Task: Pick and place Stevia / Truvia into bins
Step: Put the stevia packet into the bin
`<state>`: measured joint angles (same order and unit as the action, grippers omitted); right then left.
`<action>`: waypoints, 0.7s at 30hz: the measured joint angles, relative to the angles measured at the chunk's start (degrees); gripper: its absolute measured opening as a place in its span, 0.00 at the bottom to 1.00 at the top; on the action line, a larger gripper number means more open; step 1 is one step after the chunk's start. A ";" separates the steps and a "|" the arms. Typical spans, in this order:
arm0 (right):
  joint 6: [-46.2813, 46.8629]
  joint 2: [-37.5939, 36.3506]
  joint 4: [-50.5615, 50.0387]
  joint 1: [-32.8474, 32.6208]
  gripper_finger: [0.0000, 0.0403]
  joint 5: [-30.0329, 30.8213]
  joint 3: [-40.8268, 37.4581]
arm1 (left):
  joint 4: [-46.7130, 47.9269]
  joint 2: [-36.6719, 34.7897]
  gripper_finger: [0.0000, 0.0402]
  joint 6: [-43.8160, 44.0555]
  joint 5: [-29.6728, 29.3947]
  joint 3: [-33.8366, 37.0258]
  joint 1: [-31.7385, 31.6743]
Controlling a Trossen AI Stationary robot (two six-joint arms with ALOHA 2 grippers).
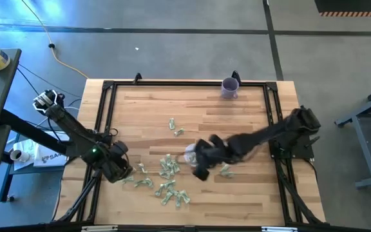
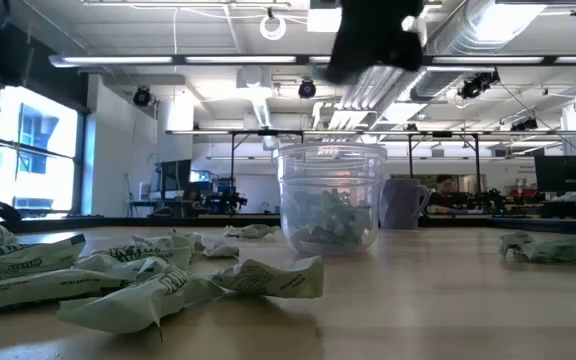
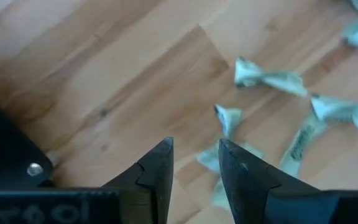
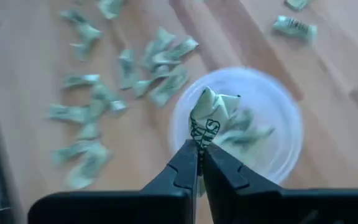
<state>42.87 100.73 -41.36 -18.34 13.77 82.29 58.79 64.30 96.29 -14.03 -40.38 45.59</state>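
Many pale green and white sachets (image 1: 166, 169) lie crumpled on the wooden table, most of them between the two arms. The clear cup (image 1: 190, 154) stands upright on its base near the table's middle, with several sachets (image 2: 328, 218) inside. My right gripper (image 4: 199, 148) hangs above the cup (image 4: 272, 134), shut on one sachet; the low view shows it high over the rim (image 2: 373, 40). My left gripper (image 3: 196, 147) is open, low over the table's near left part (image 1: 122, 169), with a sachet (image 3: 211, 159) just beyond its fingertips. My right gripper pinches one crumpled sachet by its lower end (image 4: 201, 132) between the two fingertips, coming from above. The sachet is lifted clear and sticks out past the fingertips, over the cup's open mouth.
A purple opaque cup (image 1: 229, 87) stands near the far edge. A black frame rail (image 1: 185, 82) runs around the table. Two sachets lie right of the clear cup and a few (image 1: 175, 127) lie farther off. Bare wood spans most of the far half.
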 joint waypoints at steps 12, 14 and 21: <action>-4.18 2.78 -4.00 5.58 0.39 -5.16 0.30 | -7.16 0.37 0.41 8.22 -0.27 6.04 7.29; -4.17 2.66 -6.50 4.96 0.50 -4.36 1.30 | -13.10 0.39 0.41 8.54 -0.30 8.94 7.29; -4.06 2.64 -18.97 0.00 0.80 7.42 7.04 | -25.18 0.41 0.41 9.00 -0.37 11.78 7.29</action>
<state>38.81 103.37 -60.32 -18.34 21.18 89.32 33.62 64.71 105.30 -14.40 -28.60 52.88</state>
